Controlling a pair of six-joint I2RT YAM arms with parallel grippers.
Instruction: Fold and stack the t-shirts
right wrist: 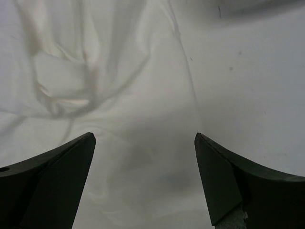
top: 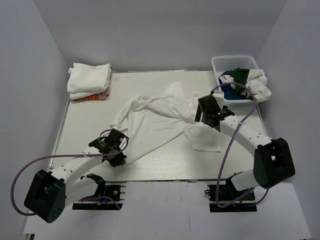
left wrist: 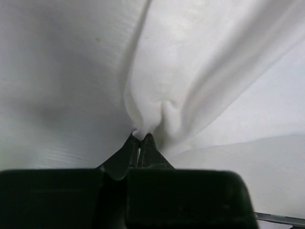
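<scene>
A pile of folded white t-shirts [top: 90, 80] sat back and left of the spread white t-shirt [top: 160, 122] on the counter [top: 87, 127]. The left claw [left wrist: 141, 140] pinched that shirt's near left edge tight. The right claw [right wrist: 145, 139] hung over its right side, wide apart. Farther right, the basket [top: 234, 58] held a blue shirt [top: 231, 91] and a green shirt [top: 240, 75].

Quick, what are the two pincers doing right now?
Left pincer: closed, pinching the white t-shirt at a fold.
Right pincer: open, holding nothing, above the same t-shirt.
</scene>
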